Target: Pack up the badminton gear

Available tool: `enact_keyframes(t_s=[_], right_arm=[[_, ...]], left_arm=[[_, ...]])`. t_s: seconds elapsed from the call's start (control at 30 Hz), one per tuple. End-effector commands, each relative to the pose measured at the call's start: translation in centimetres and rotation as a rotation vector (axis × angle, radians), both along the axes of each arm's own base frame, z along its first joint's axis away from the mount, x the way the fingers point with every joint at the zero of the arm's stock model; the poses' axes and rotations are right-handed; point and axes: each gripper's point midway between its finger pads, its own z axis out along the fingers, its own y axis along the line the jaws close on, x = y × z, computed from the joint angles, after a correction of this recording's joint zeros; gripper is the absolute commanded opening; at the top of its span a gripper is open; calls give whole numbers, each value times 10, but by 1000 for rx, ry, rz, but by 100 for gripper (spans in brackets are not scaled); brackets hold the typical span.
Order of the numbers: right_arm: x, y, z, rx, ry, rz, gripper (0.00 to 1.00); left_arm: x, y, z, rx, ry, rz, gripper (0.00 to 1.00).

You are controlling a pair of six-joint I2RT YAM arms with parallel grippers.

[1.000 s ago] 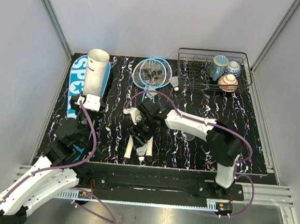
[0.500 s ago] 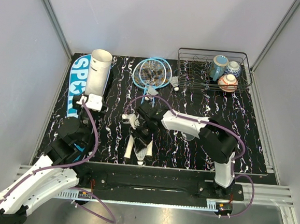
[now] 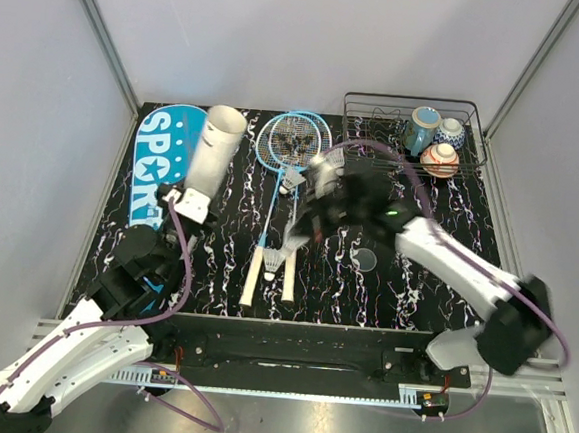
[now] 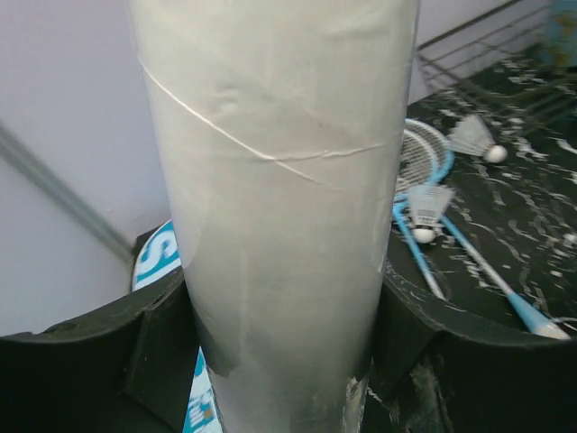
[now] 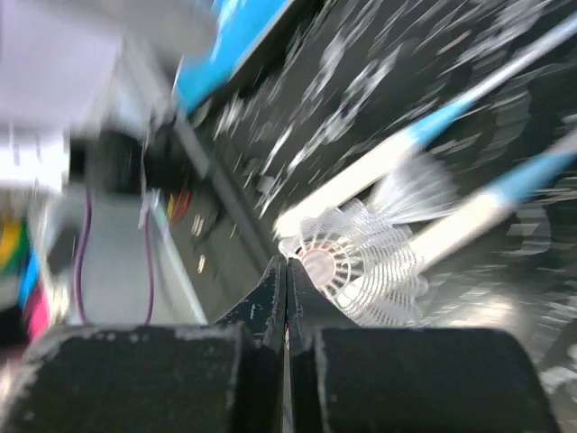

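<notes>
Looking at room first: the teal bag (image 3: 159,151) lies flat along the left edge of the bench (image 3: 384,284), running toward the far-left corner, and the wire rack (image 3: 376,133) with the cups (image 3: 439,160) fills the far-right corner. The two rackets (image 3: 293,142) run down the middle, heads at the far side and white handles reaching nearly to the near edge, with a loose shuttlecock (image 3: 274,265) sitting between the handles. That leaves the open room on the near right side of the bench, between the rackets and the right edge. The left hand (image 3: 188,201) is clamped around the lower part of the tube (image 3: 218,149), a finger on each side. It holds the tube tilted over the strip between bag and rackets, open mouth up toward the far side. The right arm stretches from its base across to the middle, blurry from above. The right hand (image 5: 287,271) has its fingers pressed fully together, and a second shuttlecock (image 5: 356,266) seems caught by its feather rim right at the tips, above the racket handles.
</notes>
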Motion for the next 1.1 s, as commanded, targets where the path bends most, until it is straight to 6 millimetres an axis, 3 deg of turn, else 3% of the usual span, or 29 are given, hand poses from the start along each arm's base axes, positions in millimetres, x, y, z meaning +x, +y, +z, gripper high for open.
enact_keyframes(t_s=[0.0,0.07,0.1,0.17,0.2,0.27,0.3,0.37,0.4,0.5,0.6,1.07], right_arm=[[88,-87,77,106,-201,-630,0],[91,-115,93,113,-254,-748,0],[90,-134,117,142,-319,-819,0],[85,-148,138,158,-378,-855,0],[81,-159,164,197,-431,-889,0],[75,-167,182,206,-473,-899,0],[72,-168,202,236,-501,-888,0],[66,-161,219,253,-540,-813,0],[59,-148,230,285,-553,-723,0],[51,-128,239,288,-562,-578,0],[41,-122,253,338,-564,-518,0],[4,-132,279,409,-590,-459,0]], left_arm=[[-13,-66,-3,51,22,-359,14],[-18,-82,-12,87,63,-449,14],[-25,-98,-20,108,99,-543,14],[-29,-109,-27,123,128,-607,14],[-31,-115,-30,125,144,-640,14],[-35,-119,-33,124,160,-666,14],[-38,-123,-37,134,163,-689,14],[-44,-128,-39,148,158,-728,14],[-46,-131,-40,150,160,-748,14],[-50,-133,-41,153,164,-765,14],[-52,-135,-43,165,161,-773,14],[-49,-134,-48,186,176,-752,12]])
